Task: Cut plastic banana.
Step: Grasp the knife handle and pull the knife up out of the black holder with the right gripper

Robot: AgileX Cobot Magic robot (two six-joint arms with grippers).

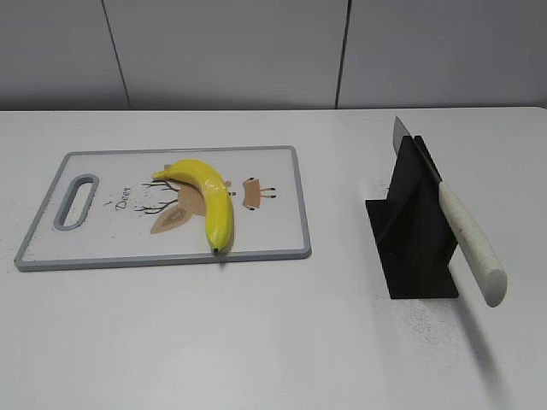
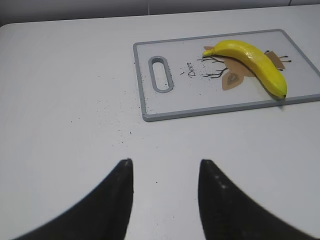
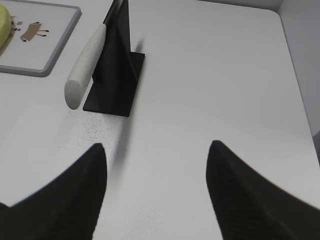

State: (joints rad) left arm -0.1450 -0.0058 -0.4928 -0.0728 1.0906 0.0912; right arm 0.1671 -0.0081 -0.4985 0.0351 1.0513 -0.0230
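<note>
- The left pincer [image 2: 165, 170] stands parted at the bottom of its wrist view, two dark fingers with bare white surface [image 2: 75, 90] between them; it holds nothing and touches nothing.
- The right pincer [image 3: 156, 150] is spread wider still, also empty, its fingers low in the frame over bare surface.
- The exterior view shows neither pincer, only the cutting board [image 1: 282, 184] at centre left and, at right, a knife [image 1: 466, 235] resting aslant in a black stand [image 1: 414, 248].
- The right wrist view has the knife and stand at upper left; the left wrist view misses them.
- The banana [image 2: 250, 57] lies on the board in the upper right of the left wrist view, well apart from the left pincer.
- In the right wrist view only a yellow sliver shows at the upper left edge, beyond the knife.
</note>
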